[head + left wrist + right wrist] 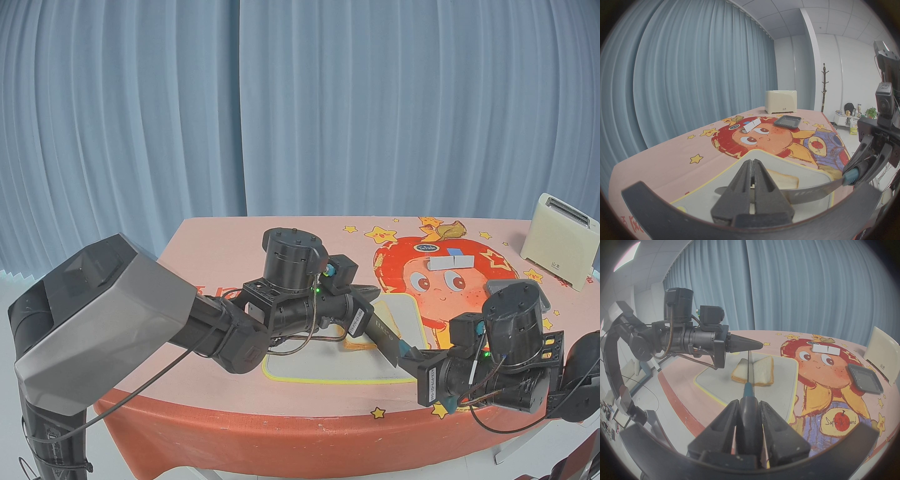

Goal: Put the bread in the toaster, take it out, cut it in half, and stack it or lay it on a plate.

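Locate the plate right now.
The dark plate lies on the robot's right side of the table, just in front of the toaster and apart from it, to the right of the cutting board.

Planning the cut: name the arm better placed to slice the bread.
Right: the right pincer is shut on the knife, the blade across the bread on the cutting board; the left pincer is shut beside the blade.

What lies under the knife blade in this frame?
A slice of bread on the pale cutting board; the knife crosses its middle. How deep the edge has gone is hidden by the blade itself.
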You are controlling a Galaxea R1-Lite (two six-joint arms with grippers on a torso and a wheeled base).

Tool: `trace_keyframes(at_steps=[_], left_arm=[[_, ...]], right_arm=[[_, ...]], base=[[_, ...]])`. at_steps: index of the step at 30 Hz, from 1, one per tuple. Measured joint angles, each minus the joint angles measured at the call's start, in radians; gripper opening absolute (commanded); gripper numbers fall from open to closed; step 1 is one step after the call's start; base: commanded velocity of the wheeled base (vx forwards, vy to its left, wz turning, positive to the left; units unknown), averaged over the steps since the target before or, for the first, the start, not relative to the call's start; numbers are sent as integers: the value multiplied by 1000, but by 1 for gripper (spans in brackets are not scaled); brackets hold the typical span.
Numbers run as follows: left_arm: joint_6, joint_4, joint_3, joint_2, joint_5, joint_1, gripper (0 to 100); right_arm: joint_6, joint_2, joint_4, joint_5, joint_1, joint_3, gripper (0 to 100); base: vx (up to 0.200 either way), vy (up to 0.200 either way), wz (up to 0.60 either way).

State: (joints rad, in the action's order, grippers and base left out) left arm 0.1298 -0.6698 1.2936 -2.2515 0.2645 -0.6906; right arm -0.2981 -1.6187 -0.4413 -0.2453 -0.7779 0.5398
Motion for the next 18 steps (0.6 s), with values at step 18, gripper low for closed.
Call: trace_keyframes(at_steps=[18], left_arm=[[-1, -13, 12, -7, -1, 3, 0]], right_arm=[[-3, -1, -2, -14, 8, 27, 0]], base=[[0, 0, 0]])
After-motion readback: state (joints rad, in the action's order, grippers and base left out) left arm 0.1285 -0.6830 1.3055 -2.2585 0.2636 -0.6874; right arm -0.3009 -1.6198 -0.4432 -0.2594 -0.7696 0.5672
